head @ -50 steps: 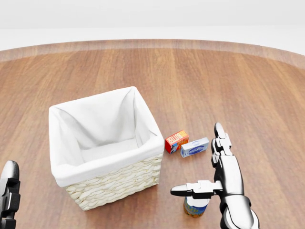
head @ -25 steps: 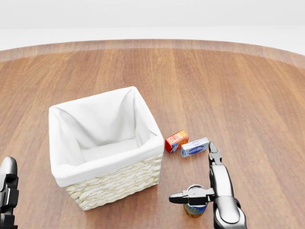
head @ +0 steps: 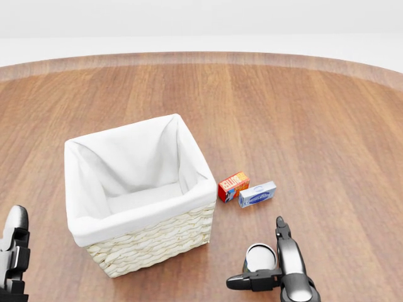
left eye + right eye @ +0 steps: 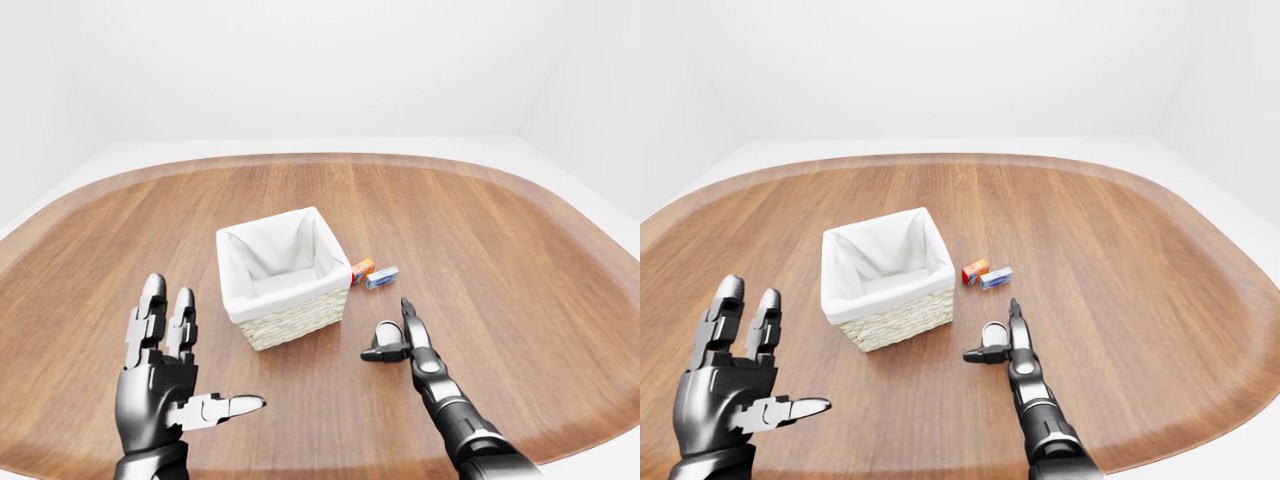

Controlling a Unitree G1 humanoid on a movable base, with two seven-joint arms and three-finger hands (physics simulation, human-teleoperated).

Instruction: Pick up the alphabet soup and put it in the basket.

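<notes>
At the far left of the left-eye view, your left hand (image 4: pixel 165 385) hangs idle above the wooden table (image 4: pixel 520 260), palm showing, fingers spread wide and thumb stuck out to the right, holding nothing. Just right of it, at mid-frame, the wicker basket (image 3: pixel 151 242) stands upright with its white cloth liner (image 3: pixel 135 173) open; nothing shows inside it. Past the basket's right corner, in the head view, a small red-and-orange box (image 3: pixel 233 186) and a pale blue box (image 3: pixel 257 194) lie touching side by side, well apart from your hands.

Lower right in that view, the alphabet soup (image 3: pixel 260 257) stands upright on the table near the basket's right wall, only its pale lid showing. Your right hand (image 3: pixel 277 267) sits right against it, long fingers on the can's right side, thumb crossing below the lid on the left. The fingers stand apart about the can; whether they touch it cannot be told, and they do not look clamped.

Expect a rigid, smooth-walled metal can, fairly heavy for its size and liable to slip or tip if pinched near the rim. Take it around the mid-body, thumb opposing fingers squarely across the cylinder, before you lift toward the basket.
</notes>
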